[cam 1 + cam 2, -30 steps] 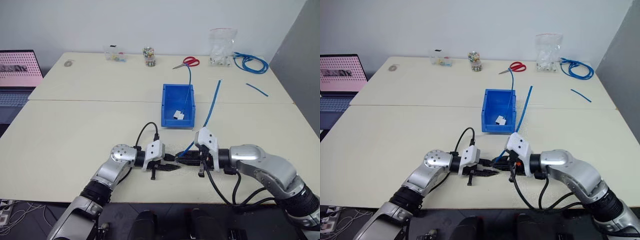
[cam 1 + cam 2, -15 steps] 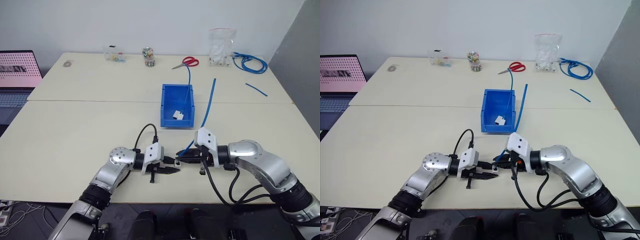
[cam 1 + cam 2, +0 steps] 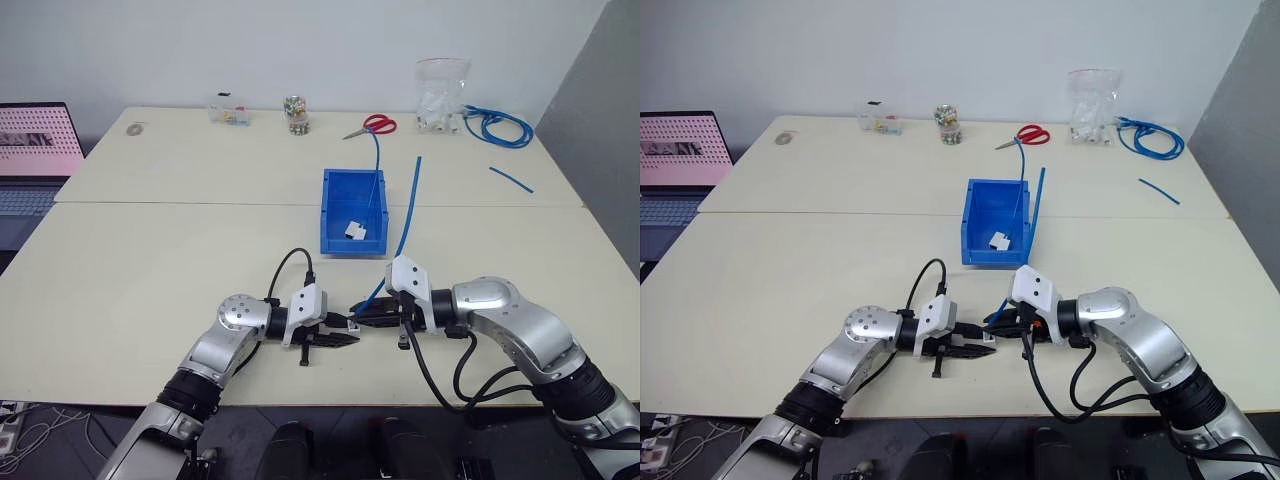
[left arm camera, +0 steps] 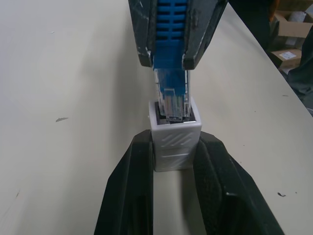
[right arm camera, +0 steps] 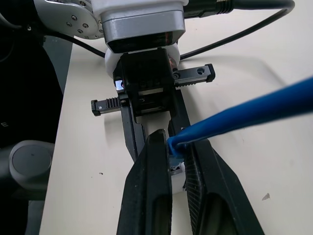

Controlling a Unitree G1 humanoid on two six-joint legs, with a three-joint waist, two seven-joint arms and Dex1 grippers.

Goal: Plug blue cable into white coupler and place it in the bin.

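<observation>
Near side of the bin (image 3: 354, 184): left gripper (image 4: 172, 161) clamps the coupler (image 4: 174, 139) socket-out, right gripper (image 4: 172, 58) clamps the cable (image 3: 408, 220) behind its plug (image 4: 171, 104), tips facing so the plug lines up, already partway into the socket.

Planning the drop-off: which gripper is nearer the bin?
Right. The right gripper, holding the blue cable, sits just below the bin; the left gripper, clamping the white coupler, is slightly farther.
</observation>
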